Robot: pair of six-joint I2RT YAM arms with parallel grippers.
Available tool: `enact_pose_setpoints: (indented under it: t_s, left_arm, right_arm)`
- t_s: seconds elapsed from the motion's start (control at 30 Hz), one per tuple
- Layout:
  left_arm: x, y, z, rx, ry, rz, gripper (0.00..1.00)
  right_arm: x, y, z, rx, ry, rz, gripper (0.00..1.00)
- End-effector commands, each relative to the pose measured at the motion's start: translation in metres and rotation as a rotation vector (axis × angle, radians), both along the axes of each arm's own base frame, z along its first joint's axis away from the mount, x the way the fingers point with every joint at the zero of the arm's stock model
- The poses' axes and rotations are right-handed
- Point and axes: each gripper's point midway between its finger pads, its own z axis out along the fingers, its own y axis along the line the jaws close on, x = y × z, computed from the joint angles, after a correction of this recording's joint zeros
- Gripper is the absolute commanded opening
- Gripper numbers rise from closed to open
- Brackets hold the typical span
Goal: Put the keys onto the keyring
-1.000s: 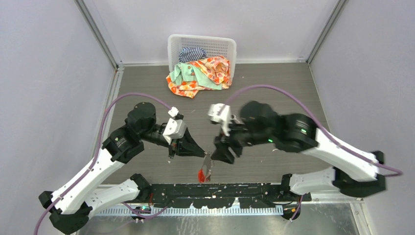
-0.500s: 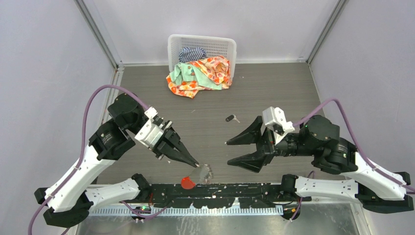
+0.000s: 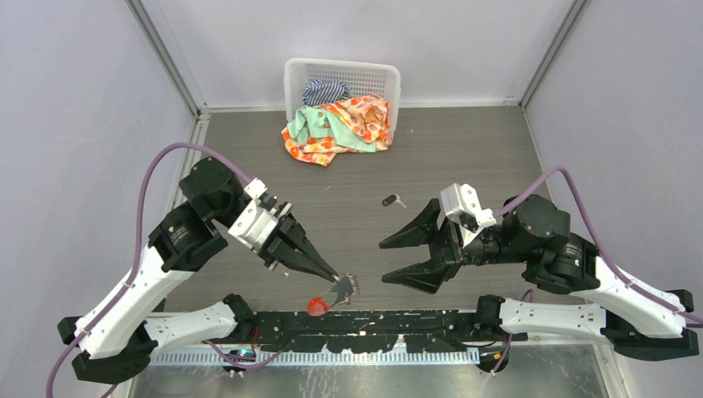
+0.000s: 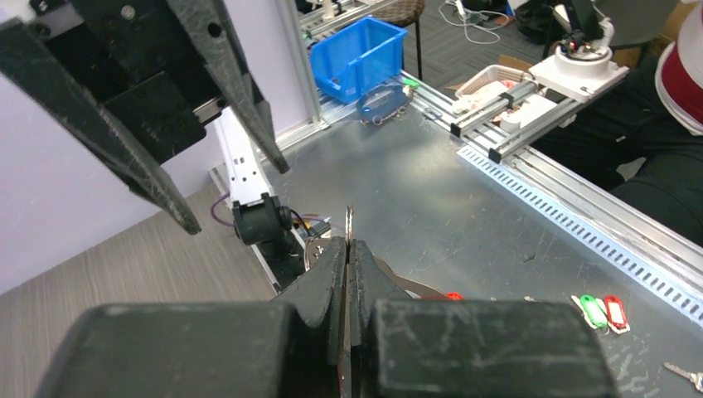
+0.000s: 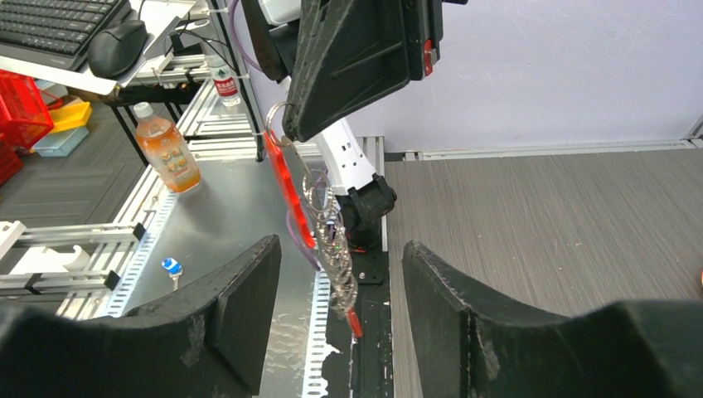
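I'm clamping my L gripper (image 3: 332, 276) shut on the keyring (image 3: 341, 288), holding it up by the near edge of the table (image 3: 464, 157) w/ the red tag (image 3: 316, 306) & silvery bits dangling. My R gripper (image 3: 383, 264) is hovering just beside it, fingers spread wide, nothing btwn them. The black-headed key (image 3: 393, 200) is lying loose on the table, well apart from the ring, and I can't pick out the red-headed key, so I'm judging approx. everything's left: grabbing each key & threading it on.
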Motion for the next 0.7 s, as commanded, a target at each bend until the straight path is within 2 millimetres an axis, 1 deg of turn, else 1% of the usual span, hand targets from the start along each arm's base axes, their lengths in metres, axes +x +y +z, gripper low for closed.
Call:
enact_pose_setpoints:
  t_s: [0.0,0.07,0.13,0.3,0.37,0.43,0.53,0.63,0.67]
  left_arm:
    - [0.016,-0.008,0.000,0.008,0.045,0.133,0.00]
    - [0.033,-0.015,-0.003,0.027,0.098,0.252,0.00]
    - [0.045,-0.018,-0.009,0.040,0.122,0.336,0.00]
    - [0.063,-0.020,-0.017,0.066,0.165,0.452,0.00]
    - [0.071,-0.021,-0.025,0.090,0.169,0.497,0.00]
    - [0.074,-0.021,-0.036,0.122,0.161,0.509,0.00]
    - [0.075,-0.019,-0.053,0.177,0.148,0.518,0.00]
    - [0.081,-0.017,-0.061,0.225,0.135,0.551,0.00]
    - [0.082,-0.017,-0.063,0.242,0.129,0.552,0.00]
  right_arm:
    - [0.002,-0.006,0.023,0.066,-0.027,-0.025,0.61]
    - [0.009,-0.006,0.021,0.049,-0.009,-0.067,0.61]
    - [0.015,-0.005,0.018,0.030,0.001,-0.098,0.61]
    - [0.028,-0.001,0.013,-0.003,0.015,-0.159,0.60]
    - [0.032,0.003,0.012,-0.026,0.007,-0.174,0.59]
    - [0.041,0.009,0.008,-0.083,0.007,-0.209,0.58]
    - [0.049,0.019,-0.007,-0.206,0.009,-0.228,0.57]
    - [0.054,0.026,-0.018,-0.307,0.006,-0.230,0.56]
    - [0.056,0.027,-0.022,-0.341,-0.019,-0.226,0.56]
